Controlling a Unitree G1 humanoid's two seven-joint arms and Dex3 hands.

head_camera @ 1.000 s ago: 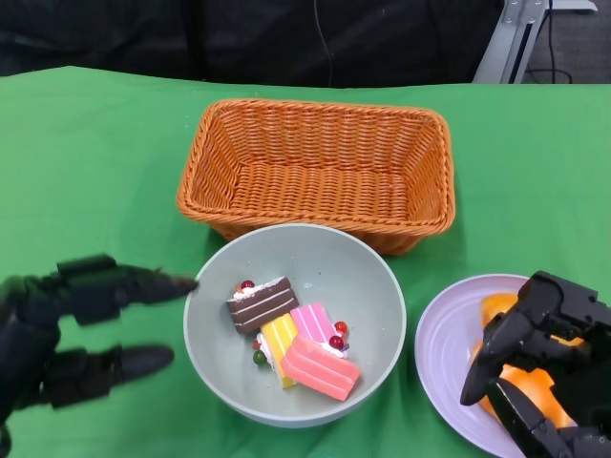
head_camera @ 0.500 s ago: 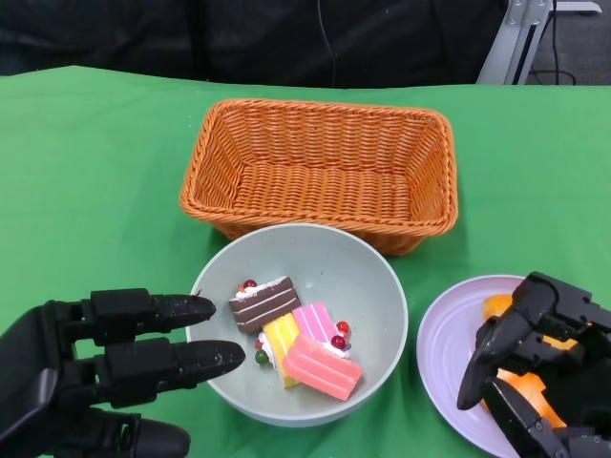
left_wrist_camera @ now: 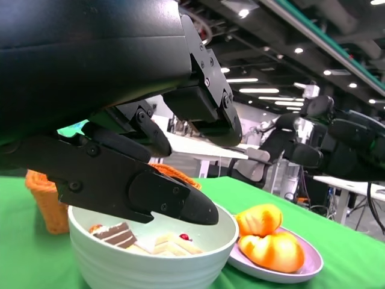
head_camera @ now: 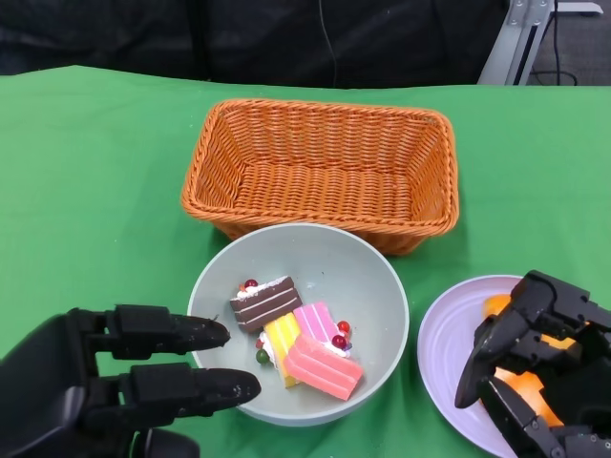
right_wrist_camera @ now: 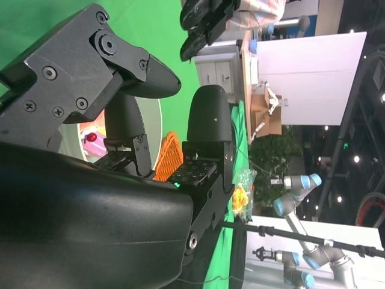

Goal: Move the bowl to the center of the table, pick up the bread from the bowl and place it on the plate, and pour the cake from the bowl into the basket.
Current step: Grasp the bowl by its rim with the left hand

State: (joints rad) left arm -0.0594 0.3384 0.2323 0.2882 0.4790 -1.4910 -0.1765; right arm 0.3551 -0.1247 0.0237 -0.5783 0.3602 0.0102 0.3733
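The bowl (head_camera: 368, 286) sits mid-table on the green cloth (head_camera: 95, 172), just in front of the basket (head_camera: 320, 172), with the cake (head_camera: 296, 334) pieces lying inside it. The left hand (head_camera: 115, 391) hangs at the bowl's near-left rim, fingers (head_camera: 191, 386) straight and apart, holding nothing. The bread (left_wrist_camera: 267, 238) lies on the plate (head_camera: 444, 353) to the right of the bowl. Above the plate is the right hand (head_camera: 535, 367), fingers curled over the bread; whether it grips any I cannot tell.

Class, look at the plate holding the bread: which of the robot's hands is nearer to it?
Right. The right hand hovers over the plate; the left hand is at the bowl's near-left rim.
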